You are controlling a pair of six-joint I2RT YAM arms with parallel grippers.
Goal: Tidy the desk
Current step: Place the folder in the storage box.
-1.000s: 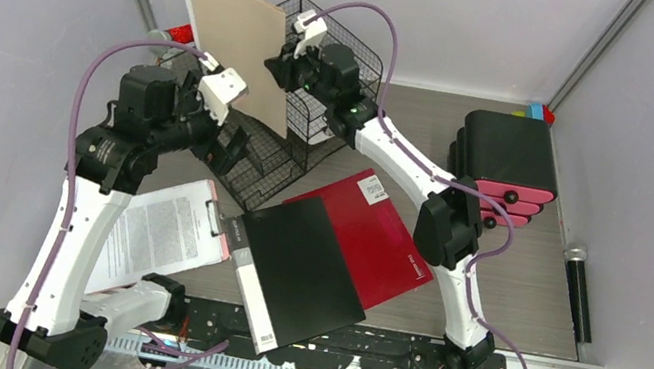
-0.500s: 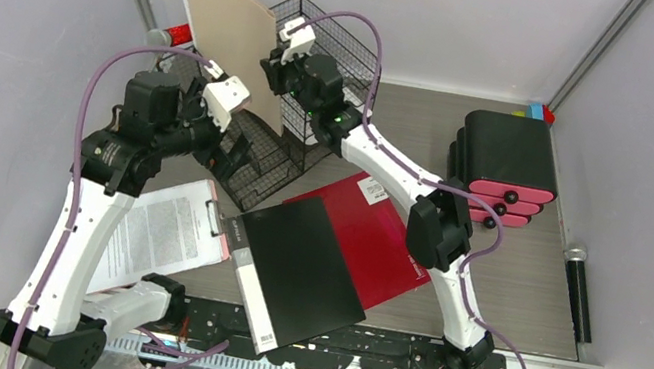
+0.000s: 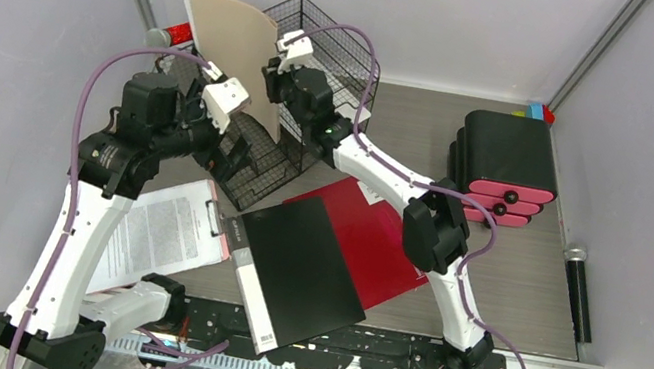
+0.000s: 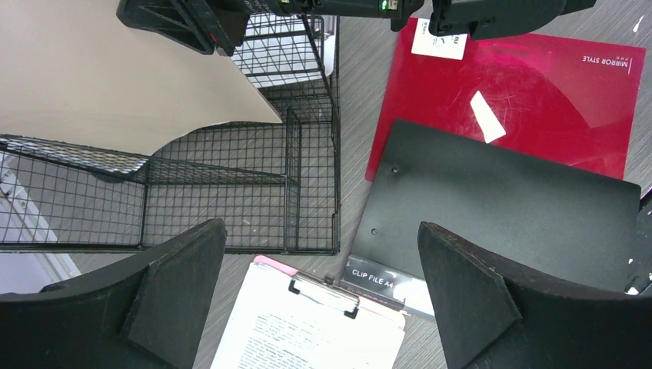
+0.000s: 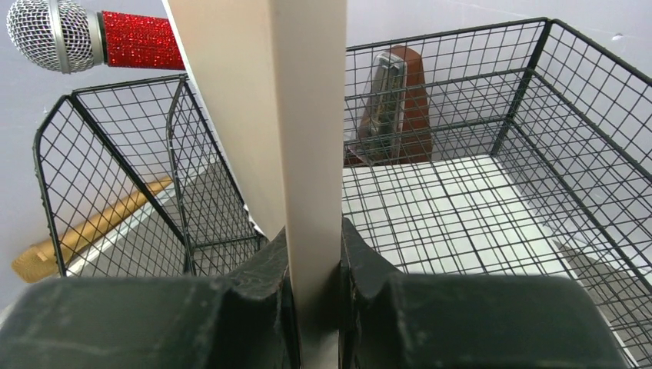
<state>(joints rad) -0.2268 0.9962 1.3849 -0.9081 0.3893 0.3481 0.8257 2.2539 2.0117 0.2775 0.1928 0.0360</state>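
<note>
Plainly, we start with the grey wood-grain counter (image 3: 539, 283), which fills the middle of the overhead view between lilac walls. At upper centre stands the black wire-mesh tray rack (image 3: 333, 38), and over its left side hangs a large tan cardboard sheet (image 3: 231, 41), near upright, held by one edge alone. We judge that the main hazard: so broad a sheet on so small a grip could swing or slip, and its corner might snag the rack's wire rim and drag the rack askew. At lower centre, a glossy red folder (image 3: 388, 246) lies under a black clip file (image 3: 303, 267), just beside a pink clipboard with a printed page (image 3: 157, 231); a dropped sheet would land on the rack. The right pincer (image 5: 314, 250) is clamped on the sheet. The left pincer (image 4: 321, 231) gapes wide and empty, close by the rack, where the arms could brush.
</note>
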